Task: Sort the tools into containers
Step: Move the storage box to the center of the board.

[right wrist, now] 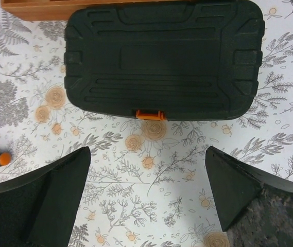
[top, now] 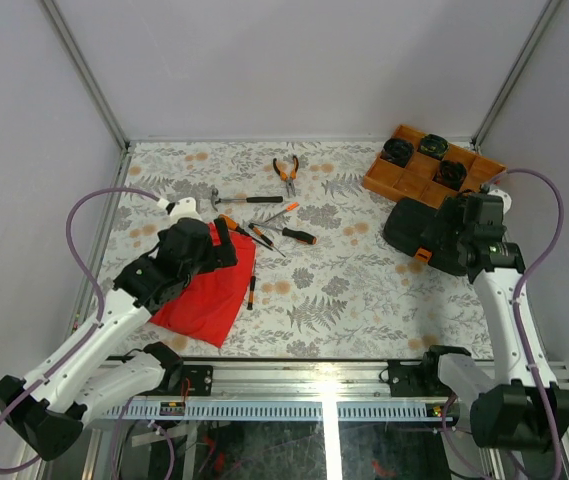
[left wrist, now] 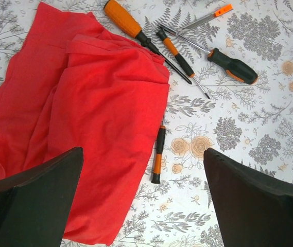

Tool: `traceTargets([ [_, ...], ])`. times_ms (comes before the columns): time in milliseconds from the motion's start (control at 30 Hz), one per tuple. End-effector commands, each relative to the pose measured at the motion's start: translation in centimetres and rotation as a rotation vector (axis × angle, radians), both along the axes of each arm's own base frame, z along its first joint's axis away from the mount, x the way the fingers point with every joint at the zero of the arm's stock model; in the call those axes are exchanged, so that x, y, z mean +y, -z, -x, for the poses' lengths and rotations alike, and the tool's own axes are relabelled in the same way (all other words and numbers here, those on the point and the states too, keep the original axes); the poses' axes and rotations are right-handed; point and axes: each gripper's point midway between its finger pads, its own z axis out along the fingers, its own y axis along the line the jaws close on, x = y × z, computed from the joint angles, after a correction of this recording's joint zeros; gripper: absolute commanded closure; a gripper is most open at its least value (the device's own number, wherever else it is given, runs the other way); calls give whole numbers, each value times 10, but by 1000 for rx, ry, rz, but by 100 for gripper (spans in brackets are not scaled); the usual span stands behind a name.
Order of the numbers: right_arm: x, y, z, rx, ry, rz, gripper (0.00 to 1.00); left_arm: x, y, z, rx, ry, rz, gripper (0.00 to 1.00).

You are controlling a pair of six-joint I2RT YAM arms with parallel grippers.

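The floral-patterned table (top: 364, 300) carries everything, and none of the tools is in a container yet. The red cloth (top: 204, 300) lies crumpled at 8 o'clock from the table's middle. The left arm reaches over its far part.

The black ribbed case (right wrist: 161, 56) sits at 2 to 3 o'clock. It is shut, and its orange latch (right wrist: 150, 115) faces the right arm. At the case's 12 o'clock edge in the top view, just beside it (touching or not, I cannot tell), stands the orange compartment tray (top: 404, 178), with black round items in three of its cells.

The left gripper (left wrist: 143, 150) hangs above the cloth's edge with its fingers spread wide and nothing between them. The right gripper (right wrist: 147, 150) hangs just on the near side of the case's latch. Its fingers are equally wide apart and hold nothing.

The tools are all loose on the table:
- The hammer (top: 244, 198) lies flat at 10 to 11 o'clock.
- The orange-handled pliers (top: 286, 172) lie at 12 o'clock, toward the far edge.
- Between the hammer and the table's middle is a cluster of crossed screwdrivers. It includes a fat orange-handled one (left wrist: 123, 18), a slim orange-and-black one (left wrist: 174, 49), a black one with an orange stripe (left wrist: 234, 66) and a thin grey one with an orange tip (left wrist: 205, 18).
- The smallest screwdriver (left wrist: 158, 154) lies alone against the cloth's 3 o'clock edge.
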Motion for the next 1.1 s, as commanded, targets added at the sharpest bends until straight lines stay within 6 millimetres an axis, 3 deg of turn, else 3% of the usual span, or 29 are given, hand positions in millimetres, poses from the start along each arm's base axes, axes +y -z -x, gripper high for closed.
traceTargets([
  [0, -14, -17, -18, -8, 40, 47, 1, -18, -21, -12, -58, 68, 56, 1],
  [167, -19, -11, -31, 7, 55, 61, 1, -19, -23, -11, -64, 82, 53, 3],
  [333, -27, 1, -51, 18, 101, 58, 1, -7, -33, -10, -119, 44, 46, 2],
  [633, -63, 38, -91, 59, 236, 68, 1, -4, -34, -8, -138, 52, 37, 0],
  [900, -91, 40, -114, 39, 291, 156, 1, 9, -50, -1, -230, 17, 65, 0],
  [1067, -112, 45, -118, 34, 300, 169, 1, 6, -48, -2, -227, 31, 70, 0],
])
